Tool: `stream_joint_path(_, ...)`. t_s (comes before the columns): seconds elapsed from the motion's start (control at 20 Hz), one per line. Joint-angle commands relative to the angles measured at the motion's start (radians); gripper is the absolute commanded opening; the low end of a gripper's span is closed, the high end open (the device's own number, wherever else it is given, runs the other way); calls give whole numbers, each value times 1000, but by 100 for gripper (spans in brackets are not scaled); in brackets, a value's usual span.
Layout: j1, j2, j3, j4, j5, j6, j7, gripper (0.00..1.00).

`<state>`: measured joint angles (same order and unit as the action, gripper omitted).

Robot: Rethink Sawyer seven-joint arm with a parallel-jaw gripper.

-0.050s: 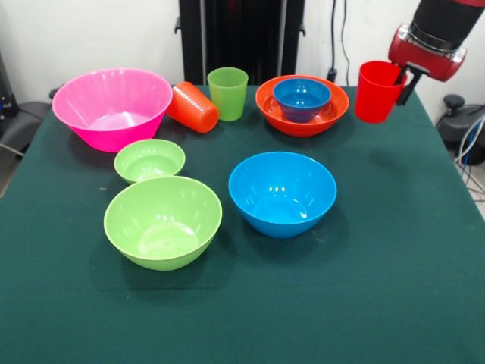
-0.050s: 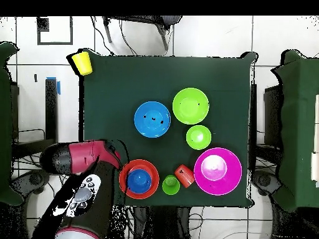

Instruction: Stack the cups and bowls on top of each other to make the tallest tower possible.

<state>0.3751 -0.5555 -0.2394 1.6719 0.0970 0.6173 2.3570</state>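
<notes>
My gripper (image 1: 402,80) is shut on the rim of the red cup (image 1: 377,92), one finger inside and one outside, just right of the wide orange bowl (image 1: 276,114). The small dark blue bowl (image 1: 301,99) sits inside that orange bowl. A light green cup (image 1: 227,93) stands upright beside an orange cup (image 1: 193,107) lying on its side. The pink bowl (image 1: 112,106) is at the far left. The small green bowl (image 1: 149,160), large green bowl (image 1: 162,221) and large blue bowl (image 1: 282,193) sit apart nearer the front. In the overhead view a yellow cup (image 2: 81,62) sits at the table's corner.
The green cloth-covered table (image 1: 394,273) carries everything but the red cup. In the overhead view my arm (image 2: 81,157) reaches in over the table's left edge beside the orange bowl (image 2: 126,187). Chairs and cables surround the table.
</notes>
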Motion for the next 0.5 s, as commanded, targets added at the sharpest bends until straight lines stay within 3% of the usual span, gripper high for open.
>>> stream_joint_path(0.05, -9, -4, 39, -11, -66, 20, 28, 0)
stream_joint_path(0.3, -85, -93, 44, 73, -90, 22, -64, 0)
stream_joint_path(0.5, -129, -107, 59, 116, -121, -10, -95, 0)
